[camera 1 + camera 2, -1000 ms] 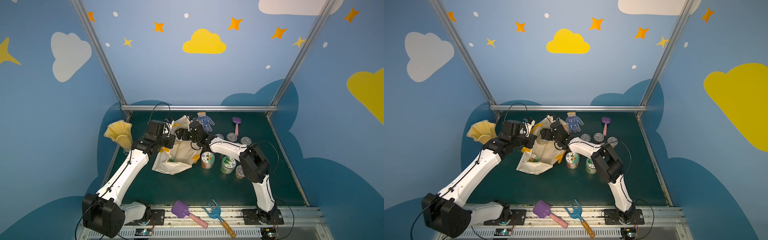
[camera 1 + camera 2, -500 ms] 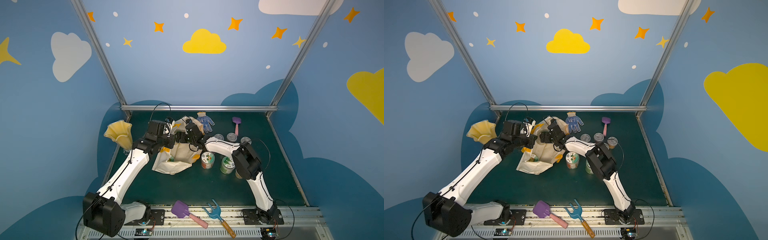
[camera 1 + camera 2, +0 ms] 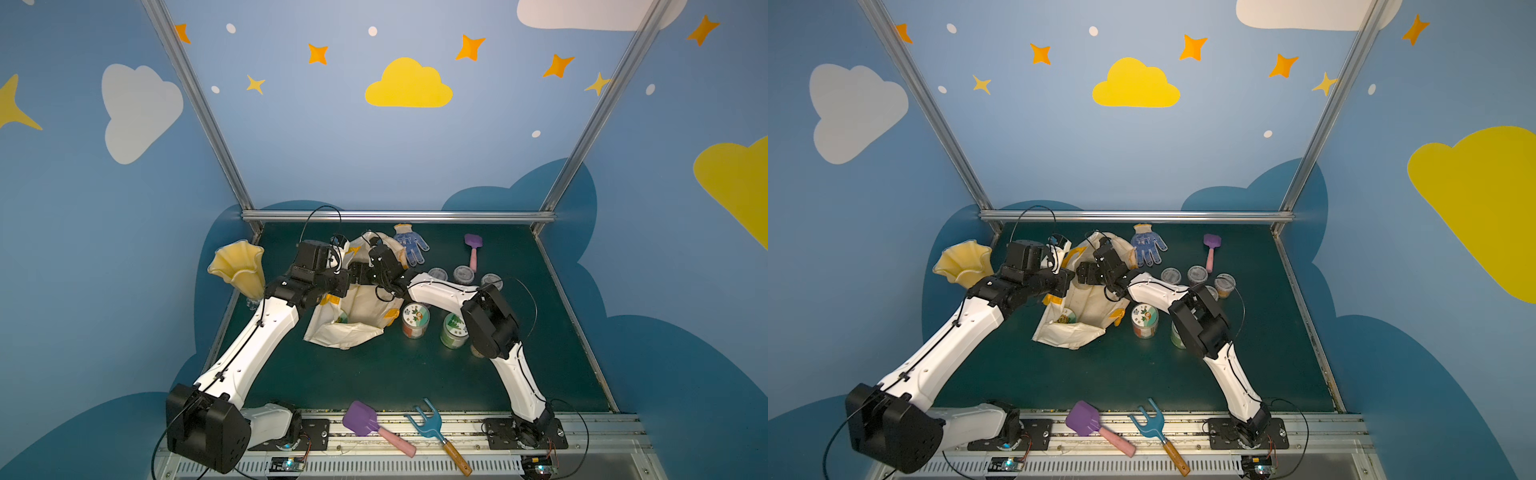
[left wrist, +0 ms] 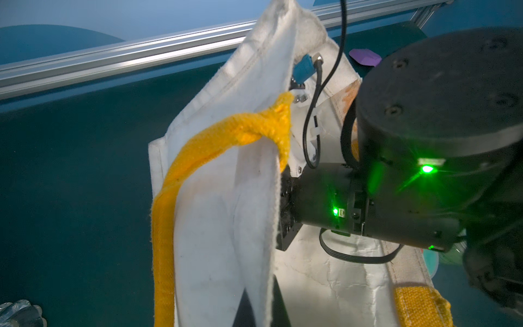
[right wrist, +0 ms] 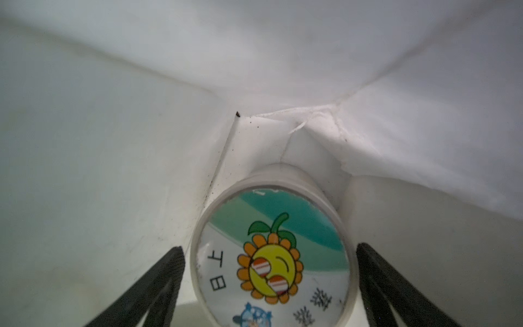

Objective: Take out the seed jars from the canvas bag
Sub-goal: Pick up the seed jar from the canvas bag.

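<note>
— Where's the canvas bag (image 3: 365, 309)?
— Slumped mid-surface (image 3: 374, 374). The left gripper (image 3: 345, 259) is pinched tight on its rim, at the bag's 11 o'clock.
— And the right gripper (image 5: 268, 247)?
— Inside the bag, spread wide astride a sunflower-lidded jar (image 5: 271, 215). Two big jars (image 3: 414, 320) stand at the bag's 3 o'clock, small cups (image 3: 463, 273) at 2.

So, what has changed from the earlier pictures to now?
The right arm swung toward the canvas bag, pushing the right gripper deeper inside; its open jaws flank a sunflower-lidded jar. Unchanged: the left gripper stays shut on the bag's rim; the jars outside have not moved.
</note>
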Controlling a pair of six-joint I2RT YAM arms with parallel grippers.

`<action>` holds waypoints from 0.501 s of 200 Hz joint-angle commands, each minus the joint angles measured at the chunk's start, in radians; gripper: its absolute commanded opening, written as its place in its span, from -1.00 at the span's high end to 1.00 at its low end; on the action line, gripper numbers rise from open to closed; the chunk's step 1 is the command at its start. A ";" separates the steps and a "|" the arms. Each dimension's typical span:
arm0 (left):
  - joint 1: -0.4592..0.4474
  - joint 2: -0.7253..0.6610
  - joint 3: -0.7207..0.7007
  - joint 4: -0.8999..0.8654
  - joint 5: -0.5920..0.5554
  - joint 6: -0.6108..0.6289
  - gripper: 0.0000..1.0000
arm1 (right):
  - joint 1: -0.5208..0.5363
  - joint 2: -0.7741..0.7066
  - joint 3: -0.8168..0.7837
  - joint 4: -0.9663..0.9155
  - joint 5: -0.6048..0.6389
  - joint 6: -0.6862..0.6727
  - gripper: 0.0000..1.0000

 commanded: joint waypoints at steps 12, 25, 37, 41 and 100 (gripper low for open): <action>-0.002 0.004 0.009 -0.018 0.017 0.000 0.89 | -0.003 0.064 0.064 -0.042 0.014 0.016 -0.82; -0.002 0.006 0.009 -0.017 0.018 -0.001 0.88 | -0.003 0.080 0.079 -0.052 0.010 0.017 -0.83; -0.002 0.006 0.009 -0.018 0.018 -0.002 0.88 | -0.003 0.095 0.090 -0.061 0.006 0.017 -0.83; -0.002 0.006 0.010 -0.018 0.018 0.000 0.88 | -0.003 0.099 0.093 -0.064 0.003 0.019 -0.83; -0.003 0.006 0.009 -0.019 0.009 0.000 0.88 | -0.009 0.032 -0.025 0.062 -0.005 0.036 -0.50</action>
